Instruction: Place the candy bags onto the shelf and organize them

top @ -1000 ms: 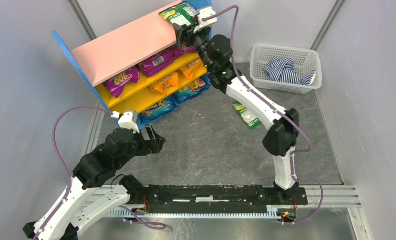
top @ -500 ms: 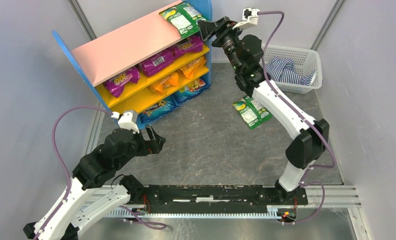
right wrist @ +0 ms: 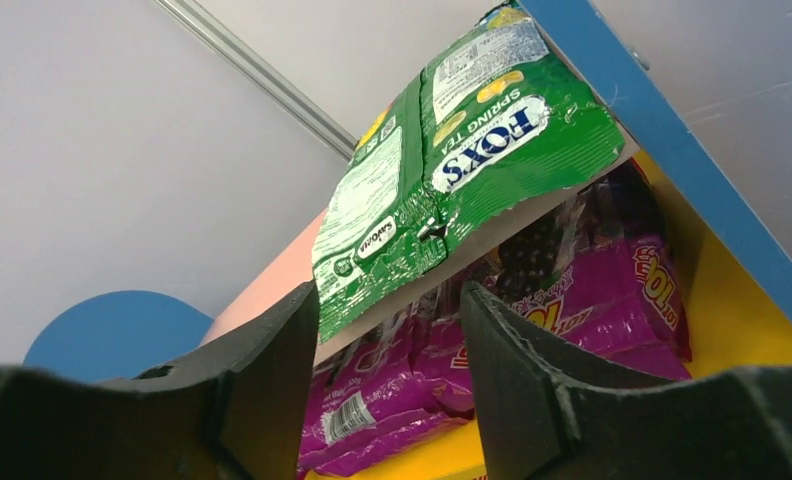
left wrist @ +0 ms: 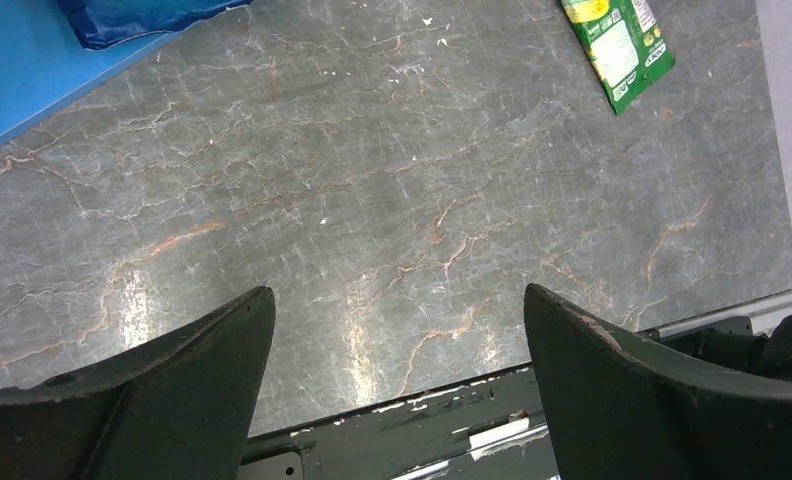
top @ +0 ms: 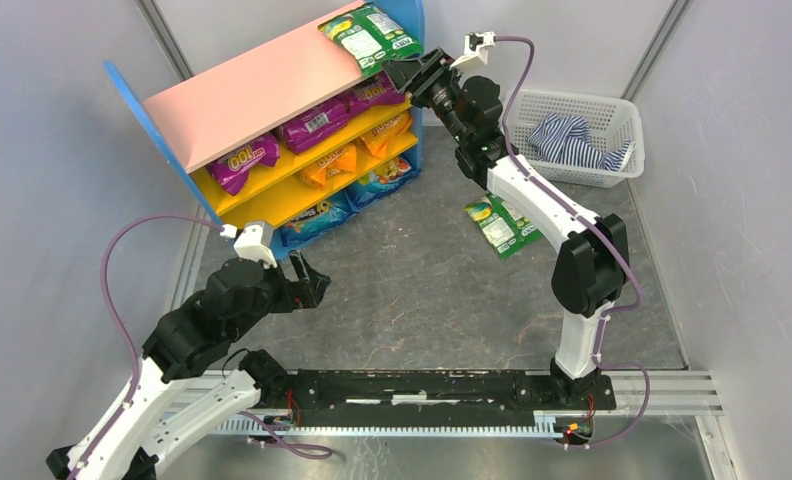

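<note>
Grey floor [top: 402, 290]; green bag [top: 370, 33] over shelf [top: 252, 95] edge

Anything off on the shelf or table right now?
Yes. The top green bag sticks out past the front edge of the pink top board. The second green bag lies loose on the table, unshelved.

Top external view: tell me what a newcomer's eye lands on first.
The bright shelf at far left, blue-sided and pink-topped, has yellow boards packed with purple, orange and blue bags. A green bag overhangs the right end of its top board, and the right gripper is open just below it. A second green bag lies alone on the grey table.
</note>
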Motion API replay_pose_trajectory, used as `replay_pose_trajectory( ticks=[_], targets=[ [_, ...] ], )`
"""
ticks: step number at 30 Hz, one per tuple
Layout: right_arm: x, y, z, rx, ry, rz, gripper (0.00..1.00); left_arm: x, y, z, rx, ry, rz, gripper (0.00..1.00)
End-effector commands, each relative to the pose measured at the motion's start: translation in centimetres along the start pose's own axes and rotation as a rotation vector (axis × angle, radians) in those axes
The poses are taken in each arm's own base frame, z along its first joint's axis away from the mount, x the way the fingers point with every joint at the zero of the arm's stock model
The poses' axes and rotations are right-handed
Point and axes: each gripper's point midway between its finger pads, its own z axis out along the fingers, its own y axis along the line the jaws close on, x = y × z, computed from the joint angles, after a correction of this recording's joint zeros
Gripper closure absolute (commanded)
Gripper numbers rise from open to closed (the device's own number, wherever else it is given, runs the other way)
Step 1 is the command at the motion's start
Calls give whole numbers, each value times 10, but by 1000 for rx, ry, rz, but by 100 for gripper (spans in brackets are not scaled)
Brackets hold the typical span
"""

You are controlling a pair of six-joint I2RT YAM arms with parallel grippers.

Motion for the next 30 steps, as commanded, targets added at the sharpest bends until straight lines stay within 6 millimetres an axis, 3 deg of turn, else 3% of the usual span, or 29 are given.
replay_pose_trajectory(
  ticks=[1, 7, 15, 30],
  targets=[
    [-27, 25, 0, -69, -72, 20, 43, -4, -3, 0, 23, -9, 35, 0],
    [-25, 22, 11, -76, -80, 25, 65, -4, -3, -1, 23, -10, 34, 0],
    [-26, 22, 20, -101, -109, 38, 85, -4, -3, -1, 20, -11, 33, 0],
    [-26, 17, 45, -88, -162, 43, 93, -3, -2, 1, 15, -7, 34, 0]
  ],
)
